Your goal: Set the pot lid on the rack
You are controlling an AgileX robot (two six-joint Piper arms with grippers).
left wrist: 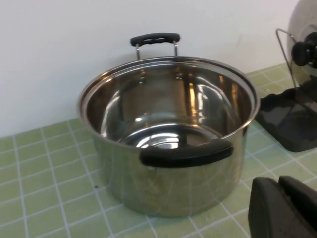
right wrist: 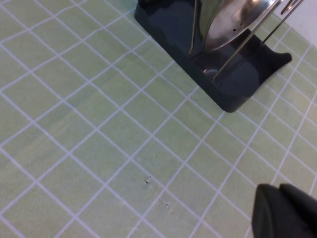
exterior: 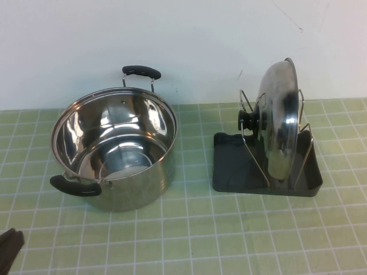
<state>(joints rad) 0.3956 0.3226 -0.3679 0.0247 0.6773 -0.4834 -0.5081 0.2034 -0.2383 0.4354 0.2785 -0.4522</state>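
The shiny steel pot lid (exterior: 279, 123) stands on edge in the wire loops of the dark grey rack (exterior: 232, 166) at the right, its black knob (exterior: 248, 120) facing left. It also shows in the right wrist view (right wrist: 233, 20) and at the edge of the left wrist view (left wrist: 303, 29). My left gripper (exterior: 8, 243) is shut and empty at the front left corner, in front of the pot; its tips show in the left wrist view (left wrist: 280, 191). My right gripper (right wrist: 281, 194) is shut and empty, high over the mat in front of the rack (right wrist: 237, 79), outside the high view.
A deep steel pot (exterior: 114, 149) with two black handles stands open at the left, also in the left wrist view (left wrist: 171, 134). A green gridded mat (exterior: 200, 235) covers the table. A white wall runs along the back.
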